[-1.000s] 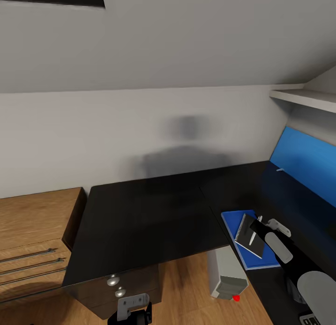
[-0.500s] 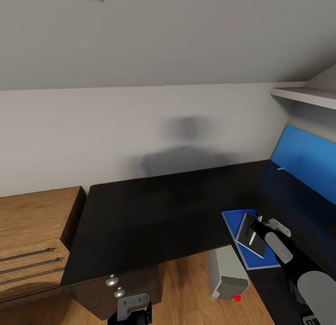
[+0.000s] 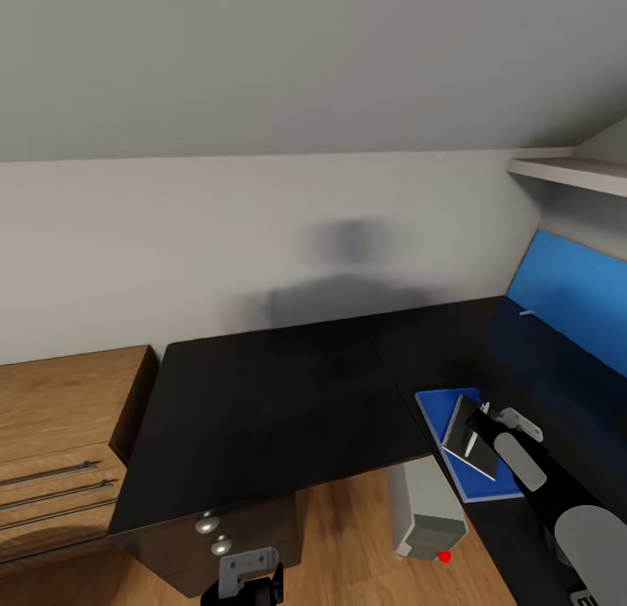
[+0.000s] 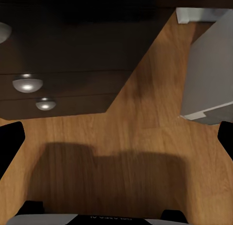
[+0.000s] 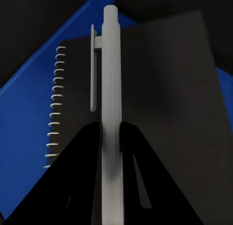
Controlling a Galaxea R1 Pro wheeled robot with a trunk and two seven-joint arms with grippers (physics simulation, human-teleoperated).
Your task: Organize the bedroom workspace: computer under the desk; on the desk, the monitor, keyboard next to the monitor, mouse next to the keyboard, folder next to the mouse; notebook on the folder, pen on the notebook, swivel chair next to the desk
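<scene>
Pen (image 5: 110,89): pinched tight in right gripper (image 5: 110,137), above notebook (image 5: 165,89) on folder (image 5: 29,137)
Risk: pen could roll off if dropped too high
Left gripper (image 4: 116,137): wide open; holds nothing

Head camera overlooks the desk (image 3: 261,397); right wrist camera closes on its folder (image 5: 29,118).

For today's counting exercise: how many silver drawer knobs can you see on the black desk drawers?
2 in the head view, on the drawers' front under the desk's near left corner: upper knob, lower knob. The left wrist view hints at a third.
</scene>
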